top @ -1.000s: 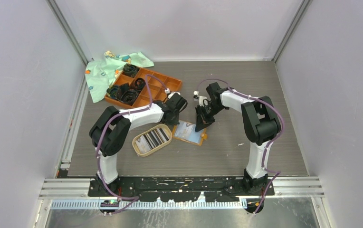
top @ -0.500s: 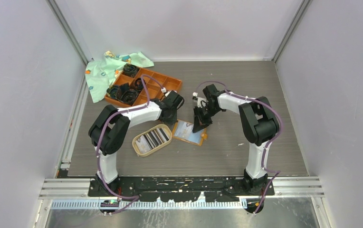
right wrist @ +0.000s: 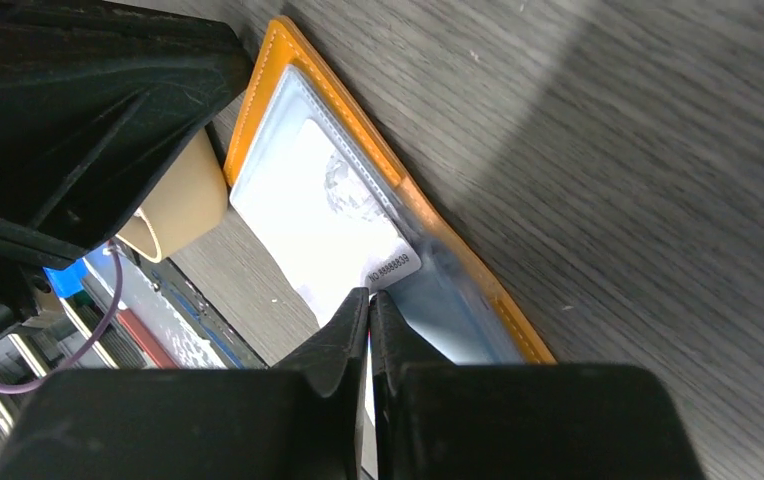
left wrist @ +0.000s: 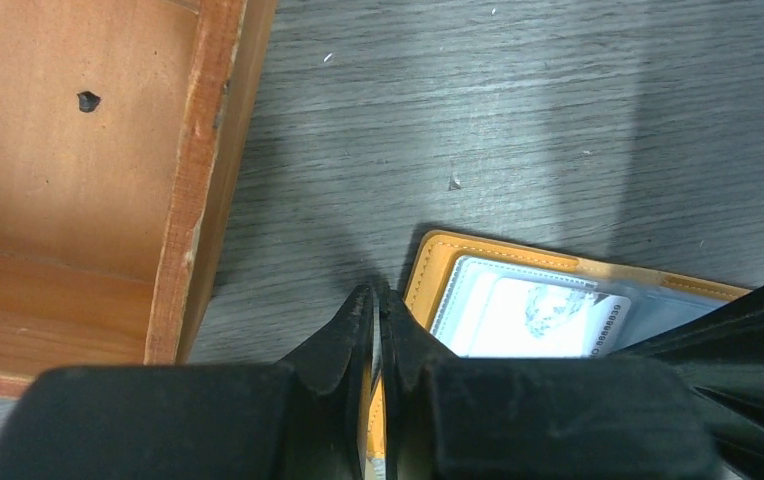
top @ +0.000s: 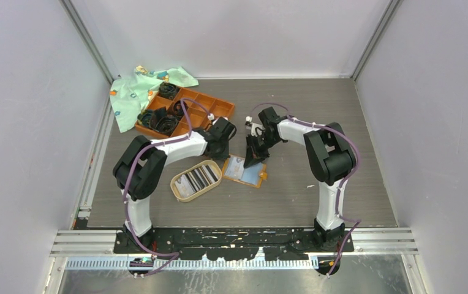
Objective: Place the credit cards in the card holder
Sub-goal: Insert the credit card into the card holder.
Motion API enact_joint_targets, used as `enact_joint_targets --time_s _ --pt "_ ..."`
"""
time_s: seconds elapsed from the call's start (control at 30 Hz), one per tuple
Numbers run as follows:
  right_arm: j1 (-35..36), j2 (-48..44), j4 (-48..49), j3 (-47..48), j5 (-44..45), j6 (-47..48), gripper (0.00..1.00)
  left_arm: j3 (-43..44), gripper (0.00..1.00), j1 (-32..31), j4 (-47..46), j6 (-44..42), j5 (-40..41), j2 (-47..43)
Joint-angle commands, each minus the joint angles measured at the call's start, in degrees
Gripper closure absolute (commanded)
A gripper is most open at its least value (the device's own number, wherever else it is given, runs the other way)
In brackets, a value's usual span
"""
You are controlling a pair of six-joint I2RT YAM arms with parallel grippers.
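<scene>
Card holder (right wrist: 251,105) — one end hidden.

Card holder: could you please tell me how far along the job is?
Done: the card holder lies open. In hand: the right gripper pinches a white card partly inside its pocket; the left gripper pinches its edge. Left: more credit cards in the oval dish.

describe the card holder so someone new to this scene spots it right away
On the grey wood-grain table, find the oval tan-rimmed dish holding striped cards. Just right of it lies the card holder, opened flat: a thin orange-edged wallet with pale clear pockets, far smaller than the orange compartment tray farther back.
</scene>
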State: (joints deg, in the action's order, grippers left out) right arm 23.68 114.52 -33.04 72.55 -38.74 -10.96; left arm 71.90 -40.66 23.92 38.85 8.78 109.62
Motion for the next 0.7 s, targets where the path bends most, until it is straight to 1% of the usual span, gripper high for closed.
enact_joint_targets --time_s 0.0,0.2,0.33,0.5,0.67 --pt "0.8 1.2 3.1 1.3 2.4 0.4 0.91 -2.5 0.92 -0.7 -0.3 1.2 -4.2 0.2" --pt "1.3 1.1 3.5 1.7 1.7 1.0 0.90 -3.5 0.93 -1.9 -1.4 1.8 -5.6 0.4" --pt "1.1 -0.5 2.2 2.2 1.6 3.1 0.90 -4.8 0.93 -2.9 -2.6 2.5 -6.0 0.0" --pt "-0.2 -7.5 -1.6 2.1 1.2 10.4 0.89 -7.6 0.93 -4.1 -5.4 3.7 -6.7 -1.5" --pt "-0.8 -13.4 -6.7 1.2 0.1 23.1 0.87 -8.4 0.93 -5.9 -6.6 4.3 -7.5 -2.6"
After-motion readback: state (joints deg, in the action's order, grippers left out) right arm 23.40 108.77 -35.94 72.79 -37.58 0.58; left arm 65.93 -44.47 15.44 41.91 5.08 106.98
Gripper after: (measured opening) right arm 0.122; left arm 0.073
